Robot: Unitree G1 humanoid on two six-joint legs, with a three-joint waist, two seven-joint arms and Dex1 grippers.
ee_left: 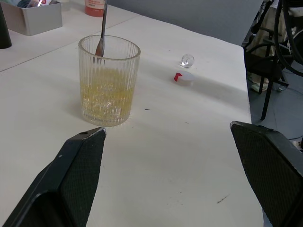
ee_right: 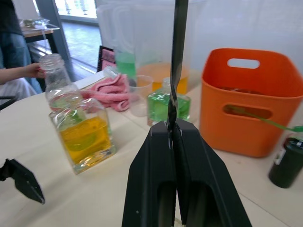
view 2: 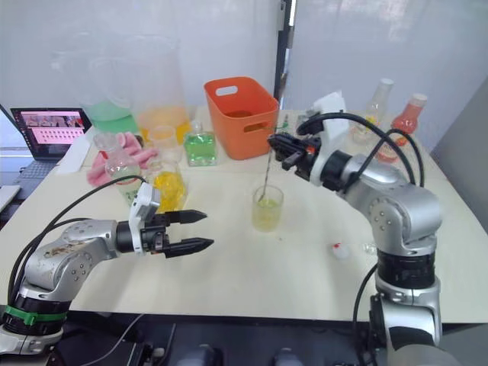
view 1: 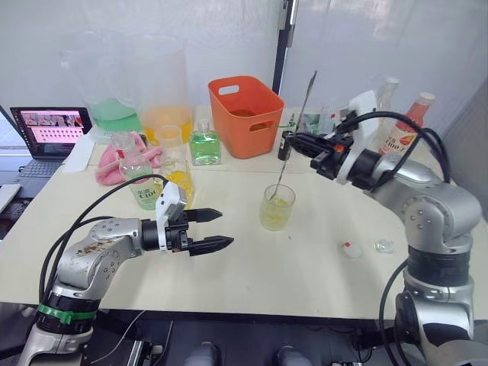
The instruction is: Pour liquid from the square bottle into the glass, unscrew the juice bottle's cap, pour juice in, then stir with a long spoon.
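The glass (view 1: 276, 207) stands mid-table, about half full of yellow liquid. Above it my right gripper (view 1: 293, 142) is shut on the long spoon (view 1: 283, 174), whose bowl dips into the glass (ee_left: 109, 85). To the glass's left, my left gripper (view 1: 226, 228) hovers open and empty above the table. The square bottle (view 1: 180, 180) with yellow liquid stands at the left. Beside it is the uncapped juice bottle (view 1: 137, 177). The juice bottle's cap (view 1: 351, 249), white with a red mark, lies on the table right of the glass.
A clear round stopper (view 1: 383, 245) lies near the cap. At the back stand an orange basket (view 1: 244, 114), a green-liquid square bottle (view 1: 204, 146), two big jugs (view 1: 164, 88), a pink cloth (view 1: 114, 162) and a pink-liquid bottle (view 1: 412, 122). A laptop (view 1: 49, 130) sits far left.
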